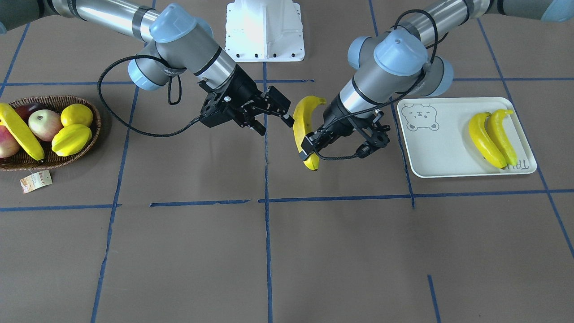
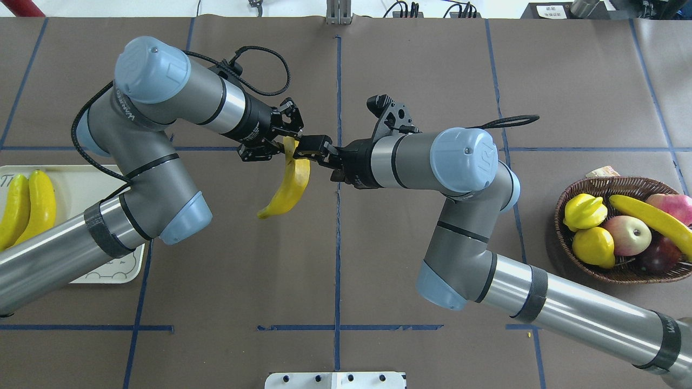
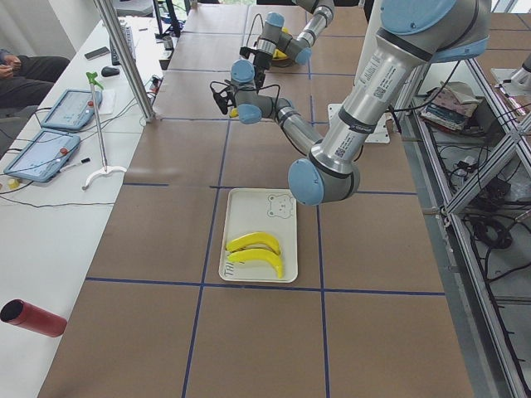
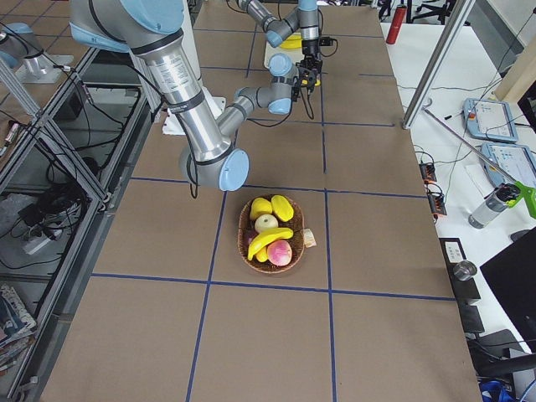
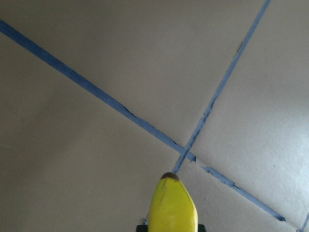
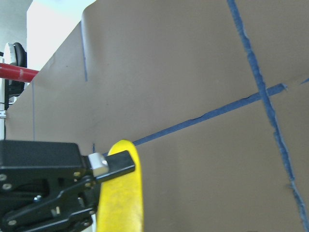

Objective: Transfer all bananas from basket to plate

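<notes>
Lifted banana [image 1: 302, 119] mid-table; two bananas [image 1: 491, 137] on the plate [image 1: 444, 152], last banana [image 1: 20, 132] in the basket [image 1: 85, 150]
The left gripper [image 1: 310, 146] is clamped on the lifted banana near its end farther from the robot, on the plate's side of the centre tape line and well apart from both containers; the right gripper [image 1: 274, 124], jaws spread wide, sits just beside the banana's other half, and contact cannot be told. The two bananas lie side by side near the plate's short rim away from the bear face. The last banana rests along the basket's outer edge, beside a lemon [image 1: 76, 115], a starfruit [image 1: 71, 139] and apples [image 1: 45, 124]. The widest stretch of table [image 1: 188, 251] lies on the operators' side of both arms
</notes>
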Controlling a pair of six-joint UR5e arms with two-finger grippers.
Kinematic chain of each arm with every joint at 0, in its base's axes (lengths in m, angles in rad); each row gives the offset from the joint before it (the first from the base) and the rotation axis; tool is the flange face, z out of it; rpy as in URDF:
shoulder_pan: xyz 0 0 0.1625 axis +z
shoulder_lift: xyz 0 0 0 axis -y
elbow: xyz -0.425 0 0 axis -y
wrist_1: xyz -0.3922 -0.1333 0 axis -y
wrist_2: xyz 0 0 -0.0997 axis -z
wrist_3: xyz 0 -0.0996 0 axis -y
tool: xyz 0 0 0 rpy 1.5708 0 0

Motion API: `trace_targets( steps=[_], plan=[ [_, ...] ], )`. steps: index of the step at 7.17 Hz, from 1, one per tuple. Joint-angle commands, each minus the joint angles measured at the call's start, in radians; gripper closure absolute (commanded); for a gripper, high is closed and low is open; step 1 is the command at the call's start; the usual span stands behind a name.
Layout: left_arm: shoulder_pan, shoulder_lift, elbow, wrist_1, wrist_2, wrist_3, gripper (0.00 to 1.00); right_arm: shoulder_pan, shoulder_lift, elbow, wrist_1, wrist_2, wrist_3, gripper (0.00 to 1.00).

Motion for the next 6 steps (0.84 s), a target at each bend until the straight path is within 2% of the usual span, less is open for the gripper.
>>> trace_targets(
  steps=[1, 3, 5, 6],
  plan=[
    [-0.087, 0.114, -0.008, 0.006, 0.003, 0.004, 1.0, 0.065, -0.001, 0.009, -0.192, 0.116, -0.091, 0.0],
    [-0.178, 0.217, -0.024, 0.006, 0.008, 0.012, 1.0, 0.097, -0.003, 0.075, -0.458, 0.133, -0.254, 0.0],
    [-0.204, 0.399, -0.048, 0.003, 0.091, 0.13, 1.0, 0.148, -0.01, 0.19, -0.795, 0.167, -0.467, 0.0],
    [-0.204, 0.462, -0.047, 0.0, 0.128, 0.17, 1.0, 0.174, -0.018, 0.231, -0.911, 0.167, -0.561, 0.0]
  ],
)
